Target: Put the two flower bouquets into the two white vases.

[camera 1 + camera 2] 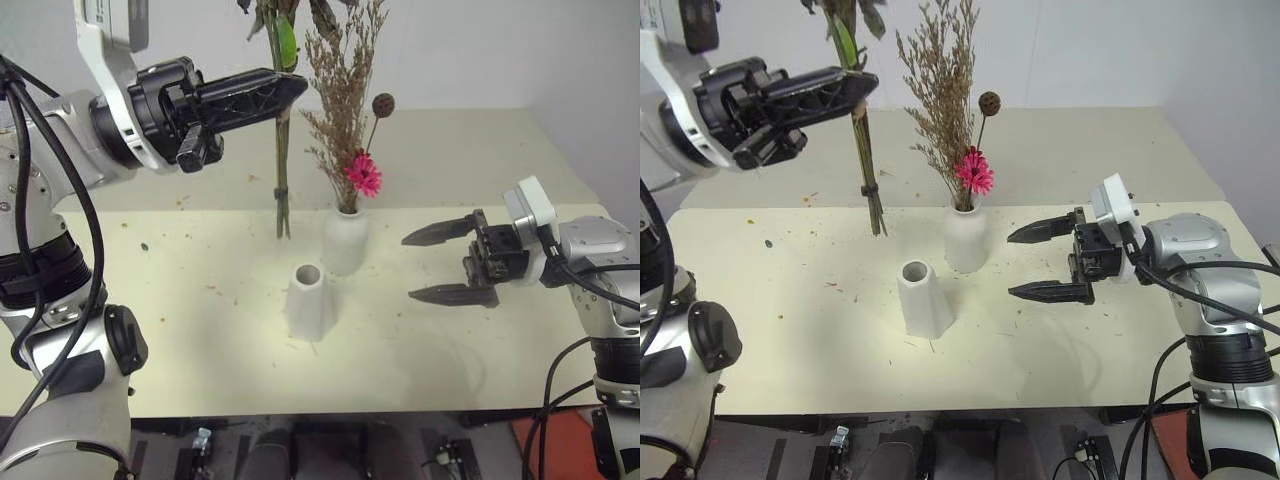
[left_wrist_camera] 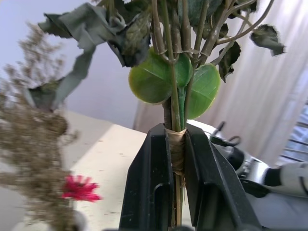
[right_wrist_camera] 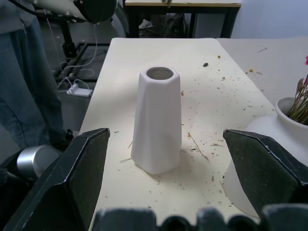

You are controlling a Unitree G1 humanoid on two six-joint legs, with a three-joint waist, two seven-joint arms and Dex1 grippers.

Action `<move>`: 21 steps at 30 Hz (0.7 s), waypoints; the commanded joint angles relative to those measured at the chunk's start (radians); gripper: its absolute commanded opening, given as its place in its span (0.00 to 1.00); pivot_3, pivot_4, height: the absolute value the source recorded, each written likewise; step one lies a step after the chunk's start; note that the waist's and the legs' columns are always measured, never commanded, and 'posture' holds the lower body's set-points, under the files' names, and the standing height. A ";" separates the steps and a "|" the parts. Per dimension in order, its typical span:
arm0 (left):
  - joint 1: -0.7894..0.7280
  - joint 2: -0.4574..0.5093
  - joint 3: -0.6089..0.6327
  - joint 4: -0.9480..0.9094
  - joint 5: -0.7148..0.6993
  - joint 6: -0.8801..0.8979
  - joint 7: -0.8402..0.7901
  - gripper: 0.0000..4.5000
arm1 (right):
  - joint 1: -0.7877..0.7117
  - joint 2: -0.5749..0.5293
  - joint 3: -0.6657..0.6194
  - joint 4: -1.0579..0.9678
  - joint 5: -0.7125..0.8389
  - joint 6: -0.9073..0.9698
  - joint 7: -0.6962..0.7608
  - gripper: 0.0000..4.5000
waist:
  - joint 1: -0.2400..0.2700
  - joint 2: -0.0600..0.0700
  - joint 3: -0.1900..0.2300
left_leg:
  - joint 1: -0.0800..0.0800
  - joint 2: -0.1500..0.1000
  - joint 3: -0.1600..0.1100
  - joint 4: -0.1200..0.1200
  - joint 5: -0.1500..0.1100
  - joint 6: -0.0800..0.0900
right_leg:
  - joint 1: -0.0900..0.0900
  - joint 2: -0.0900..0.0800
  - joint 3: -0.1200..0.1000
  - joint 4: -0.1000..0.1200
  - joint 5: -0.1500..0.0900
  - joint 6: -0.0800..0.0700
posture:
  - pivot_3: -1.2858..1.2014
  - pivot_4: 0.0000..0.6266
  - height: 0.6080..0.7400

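The left tool (image 1: 285, 90) is pressed together on the taped stems of the leafy bouquet (image 1: 280, 170), holding it upright above the worktop (image 1: 180, 330), its stem ends hanging just behind and to the left of the tapered vase (image 1: 308, 302), which stands empty. To do this step well, I judge the stems should be carried over that vase's small round mouth, kept vertical, and lowered slowly so that all ends enter together without tipping the light vase; the right tool (image 1: 450, 263), its fingers spread wide and level beside the vases, looks placed to steady it. The held bunch shows dark green stems, round bright leaves and crumpled greyish foliage higher up. The grass bouquet (image 1: 345, 110), tan plumes with a magenta daisy and a round seed head, already sits in the rounded vase (image 1: 345, 240) just behind the tapered one
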 commanded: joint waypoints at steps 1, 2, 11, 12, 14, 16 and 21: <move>0.019 -0.018 -0.032 -0.028 -0.030 -0.019 -0.001 0.02 | -0.001 0.012 -0.017 -0.051 0.013 -0.016 -0.024 1.00 | 0.001 0.000 0.000 | 0.000 0.000 0.000 0.001 0.000 0.000 | 0.000 0.000 0.000 0.000 0.000 0.000 | 0.52 0.24 1.00; 0.027 -0.024 -0.043 -0.033 -0.029 -0.026 -0.004 0.02 | 0.001 0.016 -0.015 -0.059 0.014 -0.014 -0.029 1.00 | 0.001 0.000 0.000 | 0.000 0.000 0.000 0.001 0.000 0.000 | 0.000 0.000 0.000 0.000 0.000 0.000 | 0.52 0.24 1.00; 0.126 -0.021 -0.162 -0.055 0.062 -0.158 -0.113 0.02 | 0.002 0.036 -0.003 -0.093 0.023 0.004 -0.053 1.00 | 0.003 0.000 0.000 | 0.000 0.000 0.000 0.002 0.000 0.000 | 0.000 0.000 0.001 0.000 0.000 0.000 | 0.52 0.24 1.00; 0.131 -0.023 -0.172 -0.051 0.078 -0.179 -0.124 0.02 | 0.002 0.037 -0.001 -0.094 0.023 0.003 -0.052 1.00 | 0.003 0.000 0.000 | 0.000 0.000 0.000 0.002 0.000 0.000 | 0.000 0.000 0.001 0.000 0.000 0.000 | 0.52 0.24 1.00; 0.140 -0.028 -0.190 -0.045 0.100 -0.213 -0.141 0.02 | 0.004 0.037 0.000 -0.095 0.023 0.002 -0.048 1.00 | 0.006 0.000 0.000 | 0.000 0.000 0.000 0.003 0.000 0.000 | 0.000 0.000 0.001 0.000 0.000 0.000 | 0.52 0.24 1.00; 0.145 -0.031 -0.200 -0.042 0.113 -0.233 -0.152 0.02 | 0.005 0.037 0.000 -0.095 0.023 0.002 -0.047 1.00 | 0.009 0.000 0.000 | 0.000 0.000 0.000 0.003 0.000 0.000 | 0.001 0.000 0.001 0.000 0.000 0.000 | 0.52 0.24 1.00; 0.162 -0.033 -0.223 -0.041 0.139 -0.259 -0.169 0.02 | 0.010 0.035 -0.004 -0.099 0.026 0.003 -0.048 1.00 | 0.015 0.000 0.000 | 0.000 0.000 0.000 0.003 0.000 0.001 | 0.001 0.000 0.001 0.000 0.000 0.000 | 0.52 0.24 1.00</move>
